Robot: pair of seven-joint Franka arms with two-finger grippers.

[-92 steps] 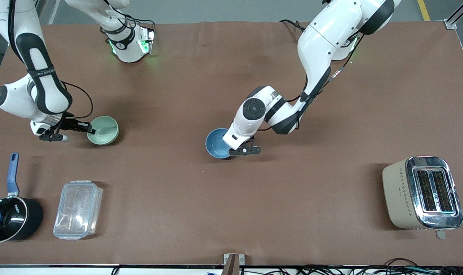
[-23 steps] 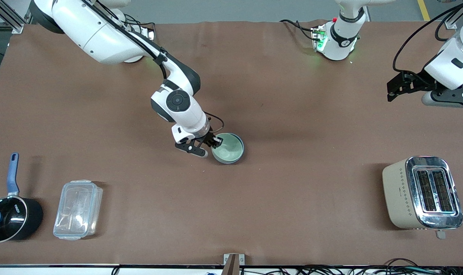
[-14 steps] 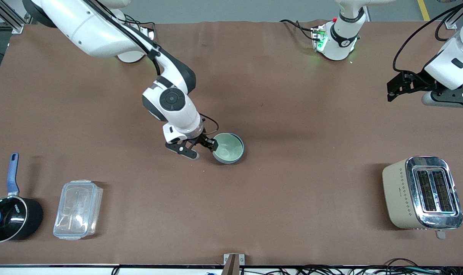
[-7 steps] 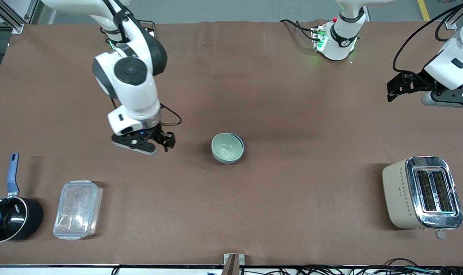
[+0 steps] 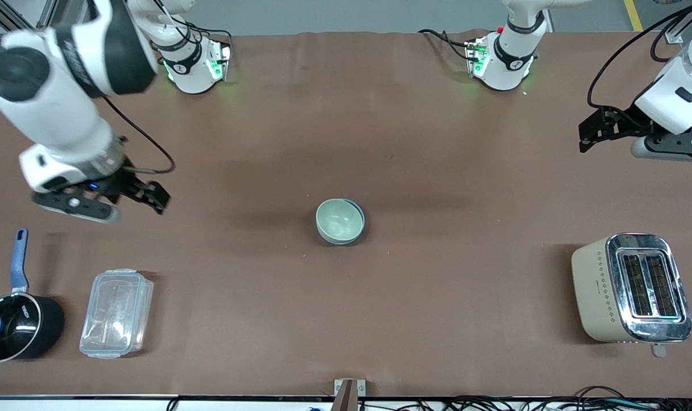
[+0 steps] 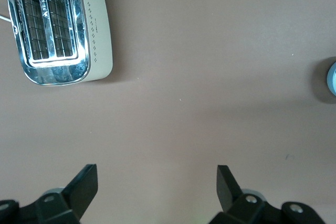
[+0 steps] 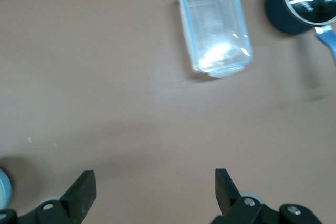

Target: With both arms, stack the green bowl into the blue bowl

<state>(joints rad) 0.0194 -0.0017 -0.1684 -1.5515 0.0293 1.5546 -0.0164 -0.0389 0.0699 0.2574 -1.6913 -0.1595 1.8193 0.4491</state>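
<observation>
The green bowl (image 5: 339, 220) sits nested inside the blue bowl (image 5: 362, 221) at the middle of the table; only a thin blue edge shows around it. My right gripper (image 5: 154, 197) is open and empty, up in the air over bare table toward the right arm's end, well apart from the bowls. Its wrist view shows the open gripper (image 7: 155, 192) over bare mat. My left gripper (image 5: 586, 132) is open and empty over the left arm's end of the table, where it waits. Its wrist view shows the open gripper (image 6: 157, 192) over bare mat.
A beige and chrome toaster (image 5: 631, 288) stands near the front camera at the left arm's end, also in the left wrist view (image 6: 55, 27). A clear lidded container (image 5: 116, 313) and a black saucepan (image 5: 15, 325) with a blue handle stand at the right arm's end.
My right gripper has let go of the green bowl and drawn up and away toward the right arm's end. The bowls stay stacked. The left arm has opened its gripper and drawn up and away toward its own end.
</observation>
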